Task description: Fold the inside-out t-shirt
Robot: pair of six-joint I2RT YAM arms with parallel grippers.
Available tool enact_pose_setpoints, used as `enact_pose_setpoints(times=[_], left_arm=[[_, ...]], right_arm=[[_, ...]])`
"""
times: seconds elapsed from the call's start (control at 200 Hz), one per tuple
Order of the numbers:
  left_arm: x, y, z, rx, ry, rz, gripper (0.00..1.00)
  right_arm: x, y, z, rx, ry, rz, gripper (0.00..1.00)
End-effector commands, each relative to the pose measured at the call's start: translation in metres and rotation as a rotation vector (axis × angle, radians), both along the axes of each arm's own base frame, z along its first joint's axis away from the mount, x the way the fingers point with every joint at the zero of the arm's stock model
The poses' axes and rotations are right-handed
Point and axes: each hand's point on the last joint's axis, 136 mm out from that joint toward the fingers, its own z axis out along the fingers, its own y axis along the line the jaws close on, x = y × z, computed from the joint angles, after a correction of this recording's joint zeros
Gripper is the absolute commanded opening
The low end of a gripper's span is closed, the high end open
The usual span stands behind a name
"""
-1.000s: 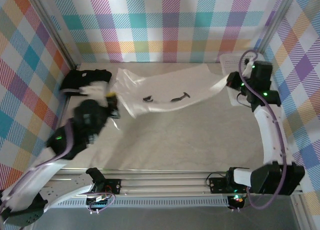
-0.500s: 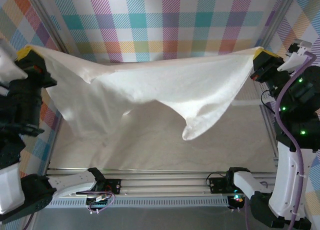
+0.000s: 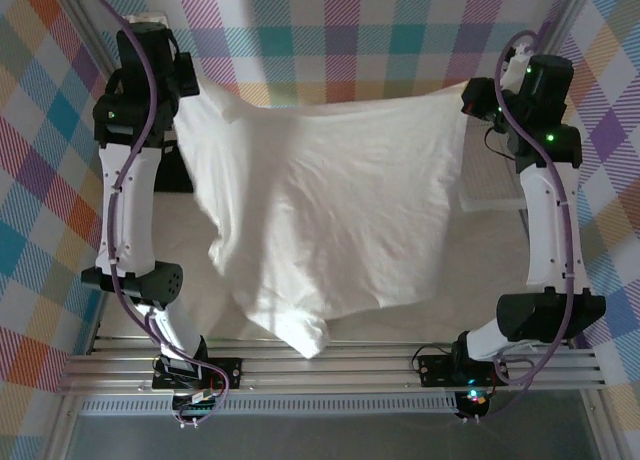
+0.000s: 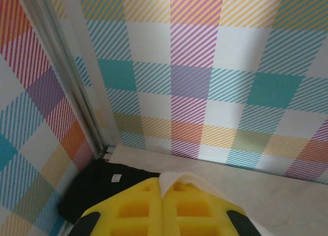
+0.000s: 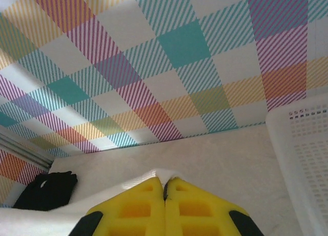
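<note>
basket (image 5: pixel 302 159) shows beside right pincer (image 5: pixel 165 183) gripping t-shirt (image 3: pixel 330 210).

You are looking at plaid walls (image 3: pixel 330 40) in pastel checks enclosing the cell on three sides. A pale tabletop (image 3: pixel 440 305) is lying below, an aluminium rail (image 3: pixel 370 368) is running along its near edge, and uneven light is falling throughout.
</note>
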Motion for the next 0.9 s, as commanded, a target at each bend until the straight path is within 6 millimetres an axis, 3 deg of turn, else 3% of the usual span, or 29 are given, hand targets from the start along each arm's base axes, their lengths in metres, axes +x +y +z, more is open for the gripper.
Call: enact_pose_setpoints(times=[0.0,0.14,0.305,0.545,0.655,0.71,0.765,0.895], left_arm=[[-0.053,0.005,0.079,-0.062,-0.234,-0.041,0.0],[-0.089,0.004,0.101,-0.082,-0.296,-0.076,0.0],[-0.16,0.01,0.129,-0.112,-0.414,-0.107,0.0],[-0.28,0.017,0.168,-0.146,-0.628,-0.184,0.0],[-0.322,0.02,0.186,-0.149,-0.733,-0.213,0.0],[-0.328,0.023,0.193,-0.138,-0.756,-0.2,0.0],[-0.322,0.026,0.196,-0.121,-0.752,-0.171,0.0],[-0.268,0.028,0.191,-0.078,-0.661,-0.11,0.0]], right_arm=[[-0.031,0.004,0.068,-0.052,-0.189,0.02,0.03],[-0.053,0.007,0.087,-0.059,-0.238,0.032,0.03],[-0.093,0.011,0.107,-0.037,-0.286,0.044,0.02],[-0.182,0.014,0.142,-0.044,-0.418,0.036,0.02],[-0.224,0.015,0.164,-0.049,-0.498,0.031,0.02],[-0.238,0.015,0.171,-0.049,-0.526,0.031,0.02],[-0.246,0.016,0.177,-0.047,-0.544,0.033,0.02],[-0.237,0.017,0.179,-0.049,-0.54,0.04,0.02]])
